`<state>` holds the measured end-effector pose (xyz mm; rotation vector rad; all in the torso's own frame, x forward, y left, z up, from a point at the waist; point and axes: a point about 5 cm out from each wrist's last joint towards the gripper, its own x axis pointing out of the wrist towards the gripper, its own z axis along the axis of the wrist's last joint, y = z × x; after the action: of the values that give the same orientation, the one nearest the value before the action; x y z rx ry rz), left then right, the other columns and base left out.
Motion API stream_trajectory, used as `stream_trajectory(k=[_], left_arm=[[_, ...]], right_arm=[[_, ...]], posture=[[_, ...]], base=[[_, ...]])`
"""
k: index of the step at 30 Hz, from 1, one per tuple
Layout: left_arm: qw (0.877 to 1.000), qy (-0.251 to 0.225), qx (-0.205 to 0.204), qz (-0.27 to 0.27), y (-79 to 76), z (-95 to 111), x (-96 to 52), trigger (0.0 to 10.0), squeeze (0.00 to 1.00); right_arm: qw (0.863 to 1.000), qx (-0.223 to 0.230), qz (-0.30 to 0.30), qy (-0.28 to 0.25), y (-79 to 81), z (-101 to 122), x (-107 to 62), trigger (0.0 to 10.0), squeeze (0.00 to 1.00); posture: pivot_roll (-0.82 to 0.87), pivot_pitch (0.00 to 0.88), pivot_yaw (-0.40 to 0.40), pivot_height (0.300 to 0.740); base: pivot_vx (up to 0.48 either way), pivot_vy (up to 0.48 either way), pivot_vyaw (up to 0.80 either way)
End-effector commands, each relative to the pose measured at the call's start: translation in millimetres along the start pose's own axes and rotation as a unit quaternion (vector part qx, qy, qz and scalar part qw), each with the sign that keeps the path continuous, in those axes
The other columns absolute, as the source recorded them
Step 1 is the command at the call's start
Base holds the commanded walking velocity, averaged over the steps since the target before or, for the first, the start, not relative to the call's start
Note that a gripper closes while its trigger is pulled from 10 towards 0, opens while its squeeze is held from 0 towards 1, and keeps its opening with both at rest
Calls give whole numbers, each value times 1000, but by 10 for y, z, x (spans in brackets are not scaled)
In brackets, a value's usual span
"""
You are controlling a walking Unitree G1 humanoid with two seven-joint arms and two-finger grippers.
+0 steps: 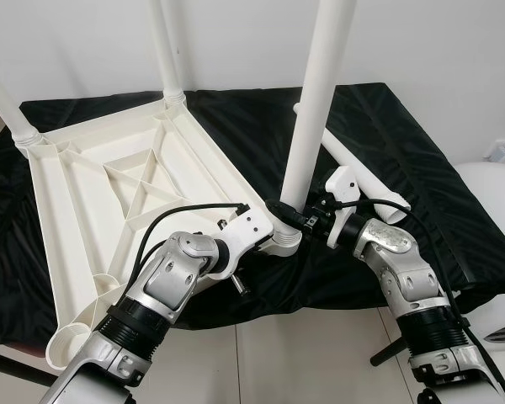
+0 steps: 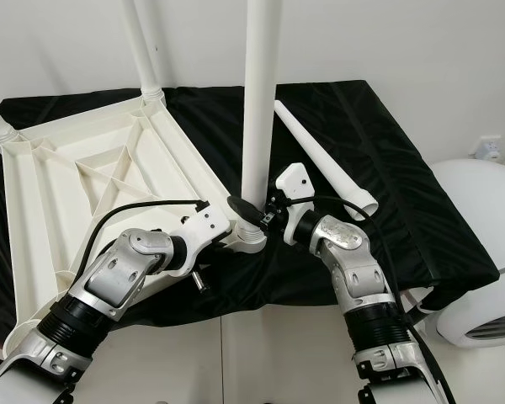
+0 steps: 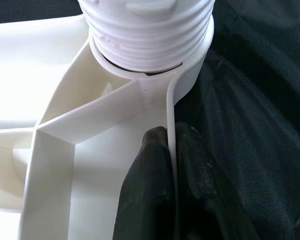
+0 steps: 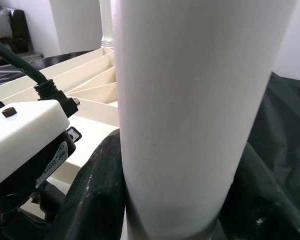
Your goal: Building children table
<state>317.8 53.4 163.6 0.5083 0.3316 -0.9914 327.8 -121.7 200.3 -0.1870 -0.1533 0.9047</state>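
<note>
Item: upturned white table top [image 1: 109, 181] on black cloth [image 1: 421, 168], two legs fitted.

Third leg [image 1: 316, 101]: upright in near corner socket [image 3: 155, 55]; our right gripper [image 1: 288, 215] closed around its base.

Our left gripper [image 3: 172, 165]: pinched shut on the top's edge wall.

Fourth leg [image 2: 324, 160]: lying loose.

Advice: keep the leg plumb while we twist; threads appear nearly seated, though partly hidden.

Both silver arms reach forward, elbows bent, wrists angled inward toward each other. Left end effector [image 3: 172, 165] has its two black fingers [image 3: 145, 195] pinched closed on a thin white rib of the table frame [image 1: 109, 177]. Right end effector [image 1: 288, 215] has its fingers clamped either side of the upright white leg [image 1: 311, 109], low on its shaft.
</note>
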Motion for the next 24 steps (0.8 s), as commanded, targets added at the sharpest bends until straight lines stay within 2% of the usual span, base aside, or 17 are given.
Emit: stream_trajectory(k=[1,24], left_arm=[[998,-37,22,40,75,209,-62,10000,0],[998,-39,20,41,83,225,-52,10000,0]], right_arm=[[999,26,5,38,95,-189,-2,10000,0],[998,42,-34,15,235,-141,41,10000,0]], posture=[[-78,134,28,740],[-82,132,30,740]], base=[[0,0,0],[0,0,0]])
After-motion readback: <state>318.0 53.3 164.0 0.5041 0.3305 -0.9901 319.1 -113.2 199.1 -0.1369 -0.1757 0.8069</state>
